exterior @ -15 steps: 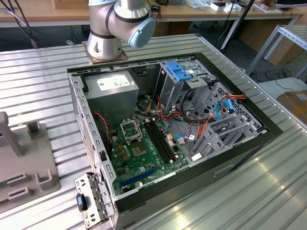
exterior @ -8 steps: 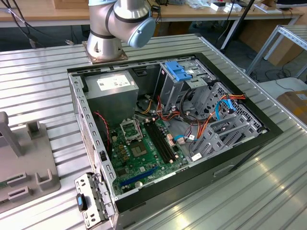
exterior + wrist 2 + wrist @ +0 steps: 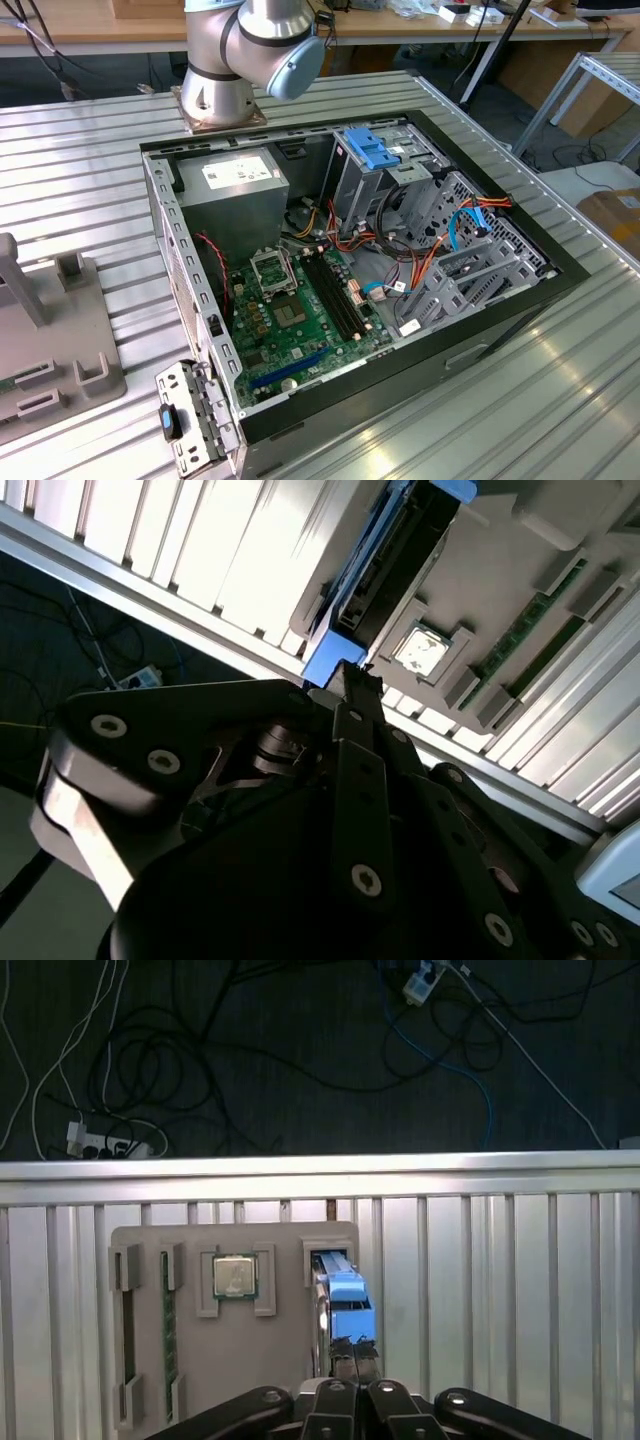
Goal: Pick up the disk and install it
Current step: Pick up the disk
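The ribbed metal worktop [image 3: 80, 150] carries the biggest item, an open computer case [image 3: 480, 345], lying on its side across the middle. The arm [image 3: 250, 50] is bolted to the worktop just behind the case. A grey fixture tray [image 3: 50, 370] sits near the worktop's edge on the exterior view's left. In the first wrist view this tray [image 3: 250, 1360] lies close to the worktop's rim, with cables on the dark floor past it. Inside the case I see the grey power-supply box [image 3: 235, 190] in the corner nearest the arm base, the green motherboard [image 3: 300, 330] beside it, and a small blue bracket [image 3: 373, 148] on top of the metal cage. The disk [image 3: 345, 1295] stands on edge in a slot at one end of the tray, its blue rails uppermost. The second wrist view [image 3: 385, 560] shows it in the same slot. The gripper [image 3: 354, 1348] is right over the disk's near end with its tips drawn narrow, almost together, and in the second wrist view [image 3: 350, 675] they meet the blue rail. I cannot tell whether they pinch it. A square processor chip [image 3: 235, 1277] rests in the pocket just beside the disk.
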`<action>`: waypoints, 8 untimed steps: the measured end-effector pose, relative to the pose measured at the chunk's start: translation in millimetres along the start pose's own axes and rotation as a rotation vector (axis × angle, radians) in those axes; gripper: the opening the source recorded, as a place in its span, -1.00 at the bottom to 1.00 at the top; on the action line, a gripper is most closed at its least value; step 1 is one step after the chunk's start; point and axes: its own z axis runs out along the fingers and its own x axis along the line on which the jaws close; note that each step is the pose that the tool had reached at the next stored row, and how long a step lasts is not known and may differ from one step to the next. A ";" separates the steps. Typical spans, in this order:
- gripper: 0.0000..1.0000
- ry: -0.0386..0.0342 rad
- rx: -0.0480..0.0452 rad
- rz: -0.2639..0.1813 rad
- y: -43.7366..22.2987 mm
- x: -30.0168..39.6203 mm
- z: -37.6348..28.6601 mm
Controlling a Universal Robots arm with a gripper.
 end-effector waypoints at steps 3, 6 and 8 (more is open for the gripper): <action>-0.79 -0.0001 0.0000 0.000 0.0 0.0 0.1; -0.79 -0.0001 0.0000 0.000 -2.3 -0.1 0.1; -0.79 -0.0001 -0.0001 0.000 -2.3 -2.1 0.2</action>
